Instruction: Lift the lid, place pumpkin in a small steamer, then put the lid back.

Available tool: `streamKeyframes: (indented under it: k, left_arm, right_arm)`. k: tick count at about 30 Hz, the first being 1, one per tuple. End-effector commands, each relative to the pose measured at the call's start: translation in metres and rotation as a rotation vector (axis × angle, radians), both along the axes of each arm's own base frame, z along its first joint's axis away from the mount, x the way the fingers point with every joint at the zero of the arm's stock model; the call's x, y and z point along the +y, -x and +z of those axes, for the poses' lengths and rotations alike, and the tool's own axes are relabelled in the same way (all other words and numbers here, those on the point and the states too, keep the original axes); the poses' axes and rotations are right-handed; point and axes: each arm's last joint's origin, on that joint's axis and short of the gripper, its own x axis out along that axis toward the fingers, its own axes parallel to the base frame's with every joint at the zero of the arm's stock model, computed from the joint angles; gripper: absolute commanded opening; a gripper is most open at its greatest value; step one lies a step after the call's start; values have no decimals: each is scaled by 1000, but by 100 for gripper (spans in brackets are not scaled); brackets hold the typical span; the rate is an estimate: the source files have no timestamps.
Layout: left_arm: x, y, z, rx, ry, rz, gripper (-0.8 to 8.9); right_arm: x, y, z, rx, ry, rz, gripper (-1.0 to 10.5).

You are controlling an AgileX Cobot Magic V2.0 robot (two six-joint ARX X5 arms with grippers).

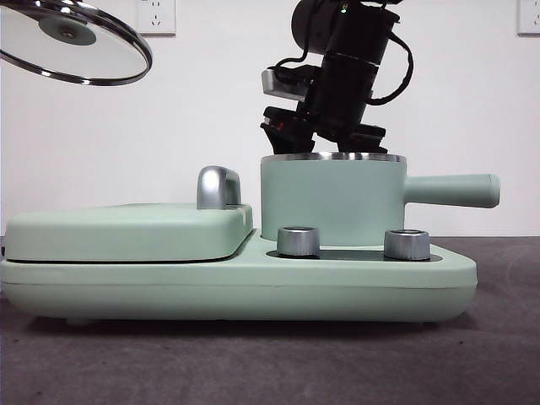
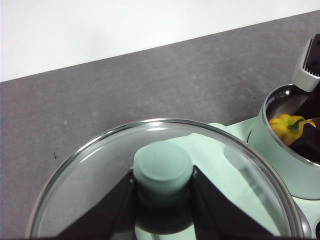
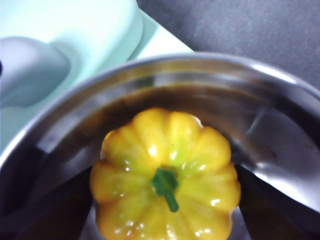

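The small steamer [image 1: 329, 202], a mint-green pot with a steel rim, stands on the right of the cooking unit. Inside it lies the yellow pumpkin [image 3: 165, 150] with its green stem up; the left wrist view also shows the pumpkin [image 2: 285, 125] in the steamer [image 2: 280, 160]. My right gripper [image 1: 325, 135] reaches down into the pot, its black jaws pressed against both sides of the pumpkin. The glass lid [image 1: 72, 42] hangs tilted high at the left. My left gripper [image 2: 162, 200] is shut on the lid's mint-green knob [image 2: 162, 167].
The steamer's long handle [image 1: 451, 190] sticks out to the right. A flat mint-green griddle cover [image 1: 126, 232] with a steel grip [image 1: 218, 187] fills the unit's left half. Two steel dials [image 1: 298, 240] [image 1: 407, 244] sit at the front of the base [image 1: 253, 287].
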Motion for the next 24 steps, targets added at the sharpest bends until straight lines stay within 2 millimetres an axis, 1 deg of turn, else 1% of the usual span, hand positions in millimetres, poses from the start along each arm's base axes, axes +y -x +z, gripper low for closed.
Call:
streamKeyframes:
  k: [1, 8, 9, 11, 13, 14, 16, 19, 20, 22, 24]
  left_arm:
    - [0, 0, 8, -41, 19, 3, 16]
    - [0, 0, 8, -42, 19, 3, 16]
    - [0, 0, 8, -42, 19, 3, 16]
    - [0, 0, 8, -43, 19, 3, 16]
    - [0, 0, 8, -43, 19, 3, 16]
    - [0, 0, 8, -43, 19, 3, 16]
    - [0, 0, 8, -43, 19, 3, 16]
    - [0, 0, 8, -43, 19, 3, 16]
    - [0, 0, 8, -43, 19, 3, 16]
    - [0, 0, 8, -43, 19, 3, 16]
    - [0, 0, 8, -43, 19, 3, 16]
  right_arm:
    - [5, -5, -2, -5, 2, 11, 326]
    - [4, -7, -10, 22, 15, 10, 341]
    - [4, -7, -10, 22, 15, 10, 361]
    - [5, -7, -10, 20, 14, 12, 454]
    - [5, -6, -10, 18, 14, 12, 473]
    - [5, -6, -6, 12, 11, 12, 473]
    - [2, -2, 7, -21, -6, 11, 473]
    - [-6, 12, 41, -89, -49, 4, 472]
    - [-10, 19, 53, -102, -54, -11, 468]
    - [-21, 35, 75, -141, -35, -36, 425]
    - [-32, 53, 87, -206, -56, -50, 421]
